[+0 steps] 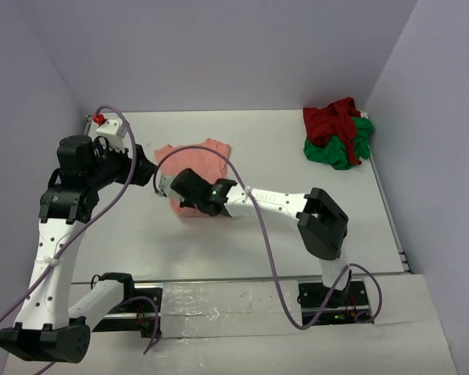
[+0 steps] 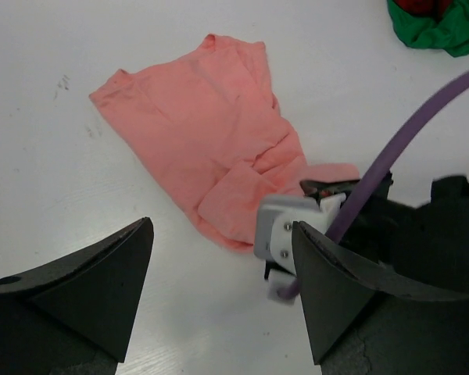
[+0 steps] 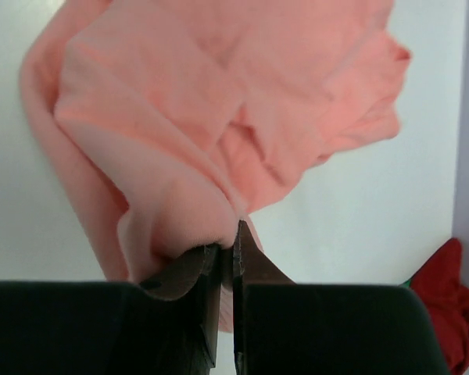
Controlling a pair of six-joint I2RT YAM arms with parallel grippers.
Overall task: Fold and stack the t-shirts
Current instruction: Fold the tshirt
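Top external view puts the left gripper at the left edge of the salmon-pink t-shirt, which lies rumpled on the white table, left of centre. The left wrist view shows what that one hides: the jaws stand wide apart over bare table, holding nothing, just short of the shirt's near hem. Right of it, the right gripper covers the shirt's near edge from above. Only the right wrist view shows its fingers clenched on a raised fold of the pink cloth. Far right, in the back corner, the dark red t-shirt lies heaped on the bright green t-shirt, well apart from both grippers.
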